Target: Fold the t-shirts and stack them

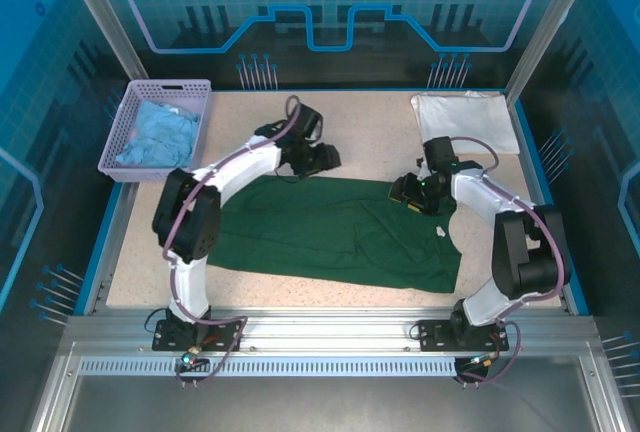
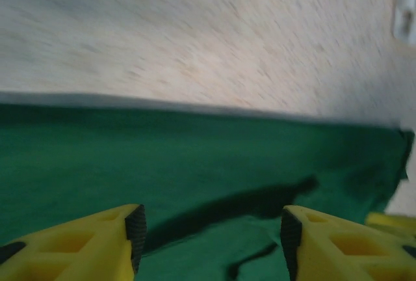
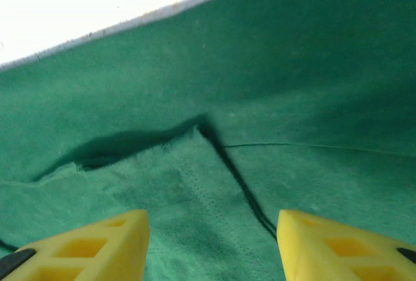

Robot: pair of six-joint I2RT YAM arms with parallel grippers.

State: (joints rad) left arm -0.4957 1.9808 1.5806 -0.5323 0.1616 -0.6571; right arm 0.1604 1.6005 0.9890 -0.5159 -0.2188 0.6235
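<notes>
Green t-shirt (image 1: pixel 340 237) lies spread flat at mid-surface (image 1: pixel 370 132). Left gripper (image 1: pixel 322 160) sits at the shirt's 12 o'clock edge, jaws spread, holding nothing. Right gripper (image 1: pixel 410 194) at its 2 o'clock corner, likewise spread and empty. White t-shirt (image 1: pixel 462 120) lies folded at 1 o'clock. Basket (image 1: pixel 170 85) holding blue cloth (image 1: pixel 160 132) stands at 10 o'clock.

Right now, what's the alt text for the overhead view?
A dark green t-shirt lies across the table, the left tool and right tool open over its far edge. A white t-shirt sits far right; a lilac basket of blue cloth far left.
</notes>
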